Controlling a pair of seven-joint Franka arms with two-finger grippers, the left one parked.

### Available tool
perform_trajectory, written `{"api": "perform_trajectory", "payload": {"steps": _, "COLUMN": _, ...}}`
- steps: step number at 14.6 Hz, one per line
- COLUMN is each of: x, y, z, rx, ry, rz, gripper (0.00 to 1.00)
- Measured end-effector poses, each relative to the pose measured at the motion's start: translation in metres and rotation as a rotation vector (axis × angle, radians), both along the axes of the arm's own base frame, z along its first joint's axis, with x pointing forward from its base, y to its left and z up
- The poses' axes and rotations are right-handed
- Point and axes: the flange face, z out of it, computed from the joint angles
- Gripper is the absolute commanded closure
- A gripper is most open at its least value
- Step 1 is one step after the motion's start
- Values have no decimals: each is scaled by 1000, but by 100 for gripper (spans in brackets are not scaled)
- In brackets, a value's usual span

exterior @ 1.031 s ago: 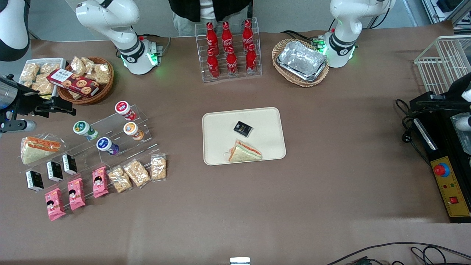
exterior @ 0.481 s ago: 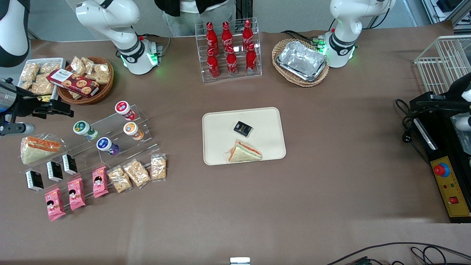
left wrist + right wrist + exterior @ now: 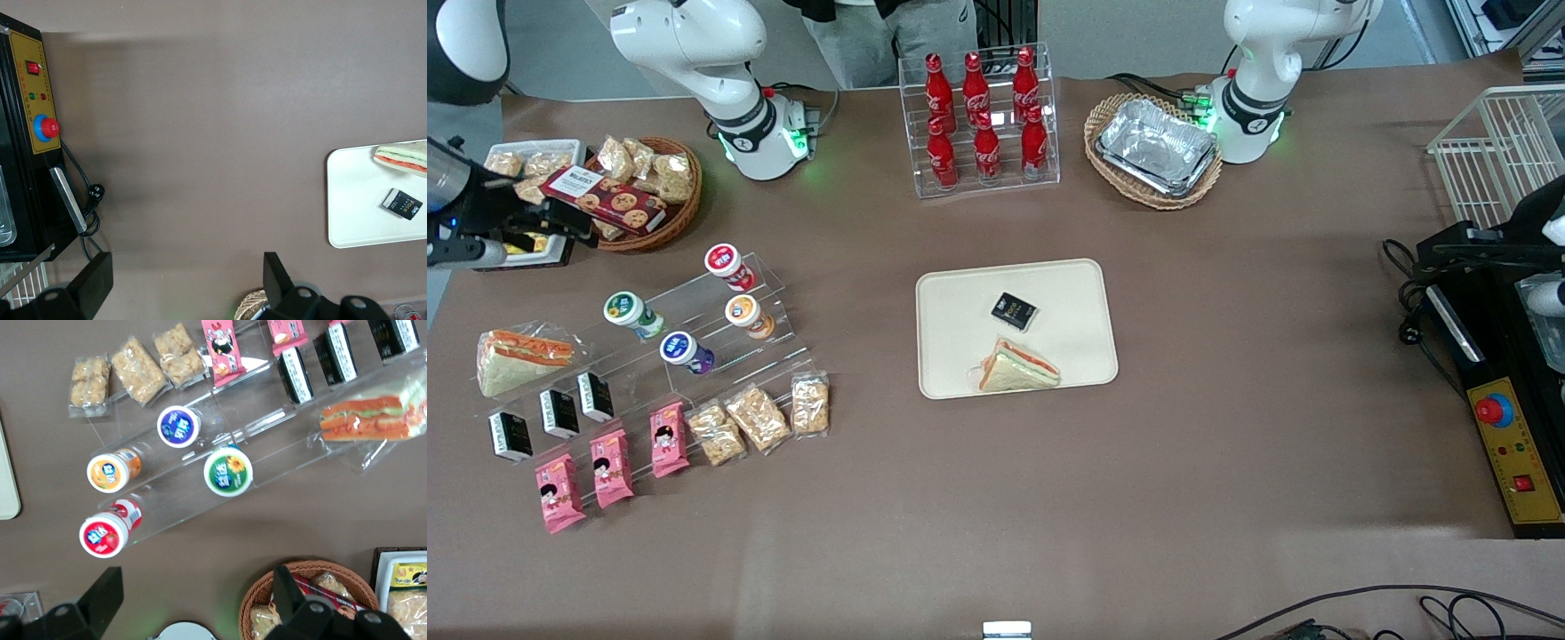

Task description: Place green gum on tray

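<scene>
The tray (image 3: 951,356) sits mid-table, well apart from the clear rack (image 3: 694,311) near the working arm's edge, where the green gum (image 3: 624,309) rests. Above that corner hangs the gripper (image 3: 193,603), fingers spread, holding nothing.

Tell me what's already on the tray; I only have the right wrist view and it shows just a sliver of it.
Observer: The tray carries a wrapped sandwich near its edge closest to the front camera, and a small black packet farther in.
Operator: Where is my hand relative to the green gum?
Observer: The hand is open and hangs high over the back edge of the clear rack, near the gum. It is farther from the front camera than the green gum and not above it.
Operator: Which way is the tray from the gum?
Observer: Toward the parked arm's end of the table, with the orange-lidded bottle on the way.
</scene>
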Motion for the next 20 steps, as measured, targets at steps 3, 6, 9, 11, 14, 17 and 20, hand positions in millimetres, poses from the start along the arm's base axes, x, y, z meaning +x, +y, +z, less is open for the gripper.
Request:
{"api": "perform_trajectory", "payload": {"steps": 3, "x": -15, "y": -24, "z": -8, "rx": 22, "ry": -20, "rz": -13, "gripper": 0}}
{"api": "perform_trajectory", "payload": {"steps": 6, "x": -14, "y": -28, "z": -12, "rx": 23, "ry": -30, "rz": -16, "gripper": 0}}
{"api": "perform_trajectory", "payload": {"steps": 9, "x": -11, "y": -28, "z": -15, "rx": 20, "ry": -38, "rz": -15, "gripper": 0}}
{"api": "perform_trajectory", "payload": {"steps": 11, "x": -9, "y": -29, "z": -22, "rx": 19, "ry": -34, "rz": -18, "gripper": 0}}
{"api": "perform_trajectory", "payload": {"steps": 14, "x": 4, "y": -28, "z": -43, "rx": 11, "ry": -25, "rz": -17, "gripper": 0}}
{"api": "perform_trajectory", "payload": {"steps": 17, "x": 18, "y": -25, "z": -78, "rx": -3, "ry": -34, "rz": -13, "gripper": 0}}
{"api": "perform_trajectory", "payload": {"steps": 20, "x": 20, "y": -20, "z": -121, "rx": -13, "ry": -46, "rz": -7, "gripper": 0}}
